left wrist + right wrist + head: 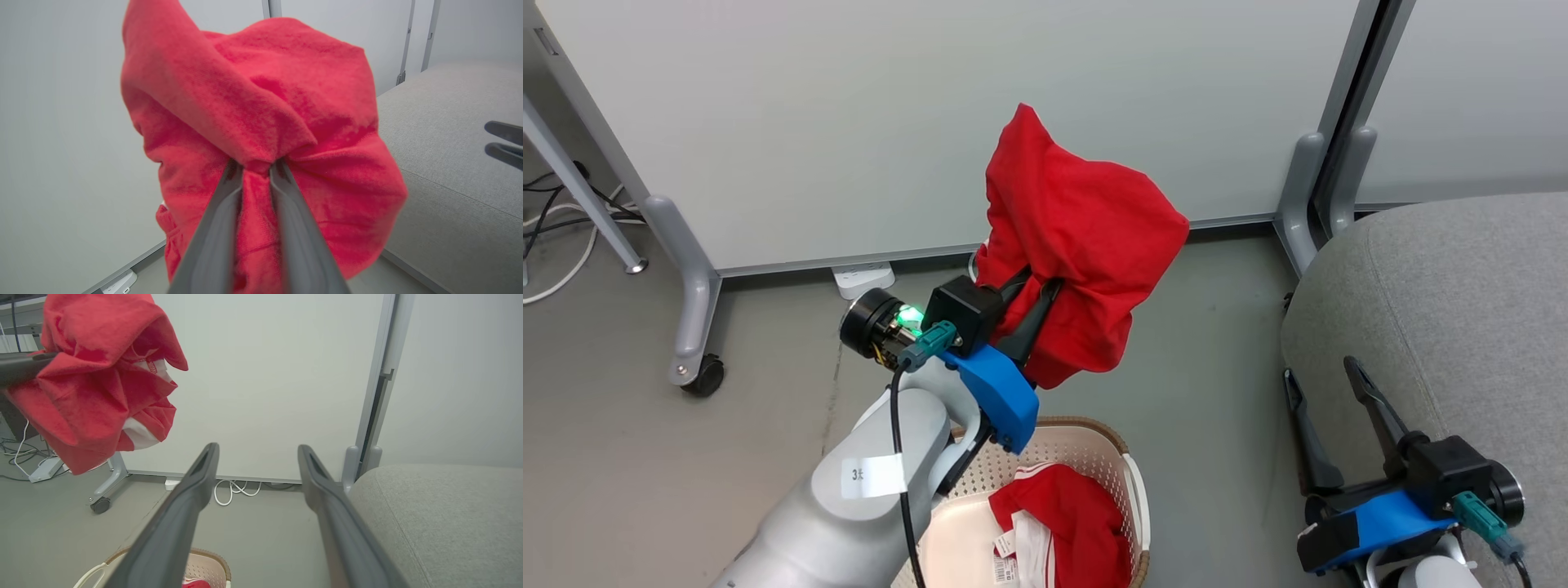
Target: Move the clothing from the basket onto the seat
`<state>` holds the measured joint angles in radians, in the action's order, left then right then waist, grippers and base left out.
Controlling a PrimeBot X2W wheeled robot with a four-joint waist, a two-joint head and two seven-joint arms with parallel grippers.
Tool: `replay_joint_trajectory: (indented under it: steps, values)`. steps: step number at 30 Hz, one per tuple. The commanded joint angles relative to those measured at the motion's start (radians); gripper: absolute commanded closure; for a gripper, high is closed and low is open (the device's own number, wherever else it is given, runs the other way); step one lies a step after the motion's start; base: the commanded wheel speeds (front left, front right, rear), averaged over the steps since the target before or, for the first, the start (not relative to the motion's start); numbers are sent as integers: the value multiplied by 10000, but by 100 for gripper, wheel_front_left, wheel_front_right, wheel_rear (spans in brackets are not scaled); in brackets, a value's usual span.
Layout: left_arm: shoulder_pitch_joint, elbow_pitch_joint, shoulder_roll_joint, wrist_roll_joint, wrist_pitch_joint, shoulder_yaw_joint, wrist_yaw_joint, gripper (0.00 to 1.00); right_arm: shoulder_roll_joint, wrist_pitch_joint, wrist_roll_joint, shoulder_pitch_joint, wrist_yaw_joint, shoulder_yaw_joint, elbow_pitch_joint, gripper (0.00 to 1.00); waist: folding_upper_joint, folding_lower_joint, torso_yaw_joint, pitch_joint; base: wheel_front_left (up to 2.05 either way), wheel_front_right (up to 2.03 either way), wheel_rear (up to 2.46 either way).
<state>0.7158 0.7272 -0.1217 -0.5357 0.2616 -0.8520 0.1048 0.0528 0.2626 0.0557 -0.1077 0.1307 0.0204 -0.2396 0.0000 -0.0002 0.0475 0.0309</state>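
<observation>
At centre of head frame: your left end effector clamped on bunched red garment, fabric held up in front of white panel. Garment hangs above basket, left of seat, apart from it. Bottom centre: basket on floor, second red garment inside, white stripes and tag showing. Lower right: your right end effector spread wide, nothing between fingers, at seat's left edge.

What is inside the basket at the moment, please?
A red garment with white stripes and a tag lies in the basket. The left arm covers the basket's left side, and anything beneath the garment is hidden.
</observation>
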Motion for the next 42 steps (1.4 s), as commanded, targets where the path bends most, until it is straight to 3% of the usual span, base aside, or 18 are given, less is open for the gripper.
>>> replay_joint_trajectory:
  steps: [1,10,25,42]
  values:
    - [-122,-12,8,77,50,79,43,100,-3,35,65,194,1,33,-24,0,0,2,40,-90,0,0,0]
    - [-130,-25,73,224,50,205,119,100,19,35,67,8,1,683,17,0,0,2,107,-120,0,0,0]
    - [231,12,267,459,50,255,187,100,251,36,245,-1447,1,3144,-580,0,0,2,351,336,0,0,0]
    - [661,-76,578,639,50,83,263,100,33,35,75,-3833,1,3726,-2561,0,0,2,696,1036,0,0,0]
